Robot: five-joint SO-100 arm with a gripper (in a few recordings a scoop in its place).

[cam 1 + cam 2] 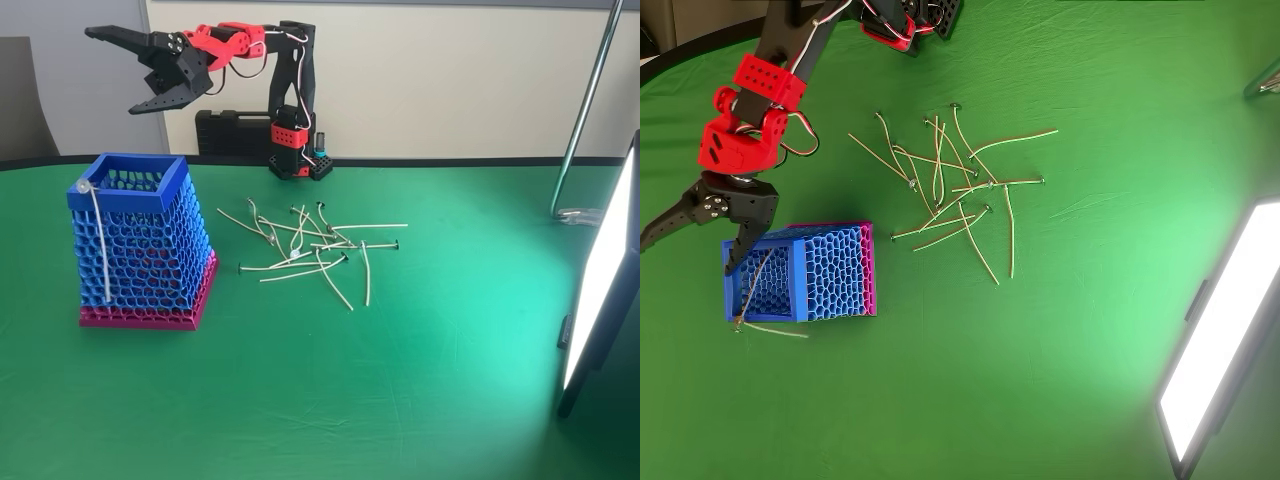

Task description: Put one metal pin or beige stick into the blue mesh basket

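Note:
The blue mesh basket (140,245) (805,272) stands upright on the green table at the left, with a magenta band at its base. One pale pin (98,245) (775,329) hangs with its round head at the basket's front-left rim corner. Its shaft runs down the outside of the front face. A thin pale stick (758,285) also shows inside the basket opening. My gripper (112,70) (685,250) hovers open above the basket's left side, holding nothing. Several more pins and sticks (315,250) (950,190) lie in a loose pile to the right of the basket.
The arm's base (295,150) is clamped at the table's far edge, with a black case (235,132) behind it. A bright light panel (600,280) (1220,340) and a metal stand (580,120) occupy the right side.

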